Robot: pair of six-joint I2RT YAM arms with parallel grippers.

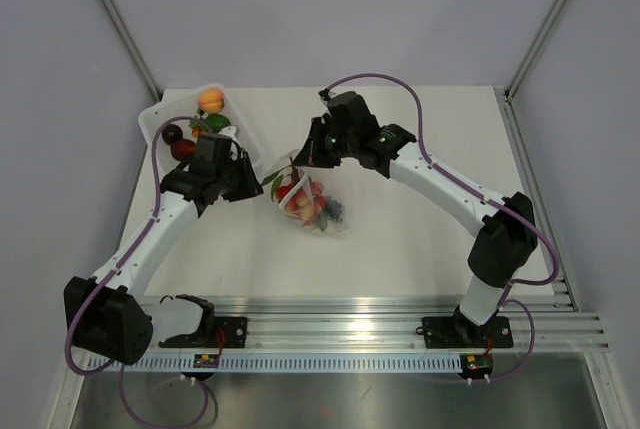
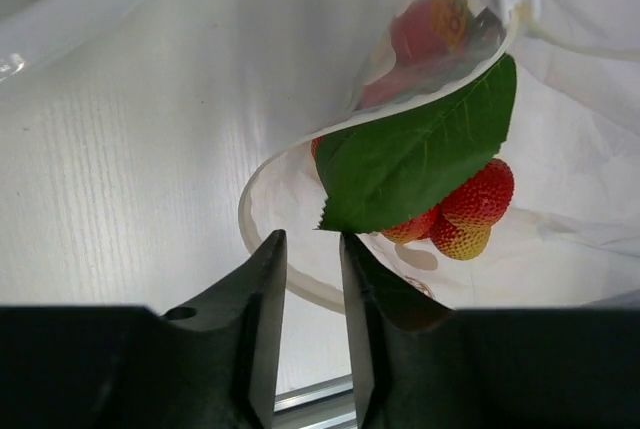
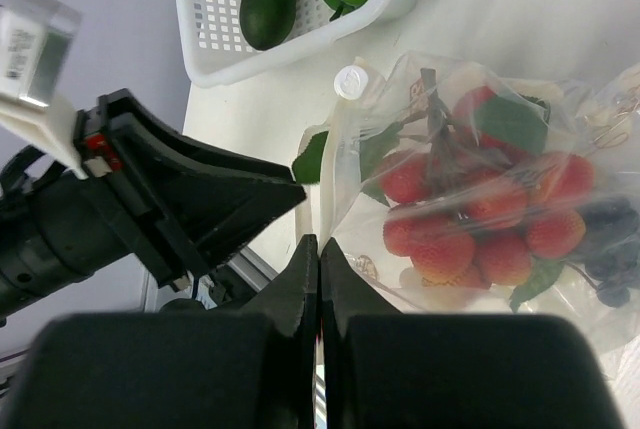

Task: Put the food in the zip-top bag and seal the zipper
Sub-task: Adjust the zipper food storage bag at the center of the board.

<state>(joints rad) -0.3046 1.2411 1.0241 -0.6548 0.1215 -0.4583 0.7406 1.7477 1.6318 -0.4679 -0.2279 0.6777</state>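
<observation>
At the far-left corner of the table [image 1: 400,239] sits a white perforated tray [image 1: 160,119]. Part of the food [image 1: 210,100] lies in it: an orange piece, a dark purple one, a red one and some green ones.

Just right of the tray we see the left gripper [image 2: 310,244] well above the table, pointing at the mouth of the zip-top bag [image 1: 318,211]. Its jaws stand only a narrow gap apart. The zipper [image 2: 243,219] curves down in front of the fingertips and runs behind them. We cannot tell whether any film is caught between them.

The bag lies near the middle of the table, a little left of centre, with its mouth held open towards the left. Inside are red strawberries [image 2: 478,197], a few dark berries [image 3: 610,219] at the closed end, and a broad green leaf [image 2: 420,154] that pokes out over the rim. A small white slider [image 3: 350,80] sits on the mouth strip.

Over the far side of the bag hangs the right gripper [image 3: 318,249]. Its fingers are pressed together with no gap, and the bag's mouth edge runs into the tips, so it appears to pinch that edge and hold it up.
</observation>
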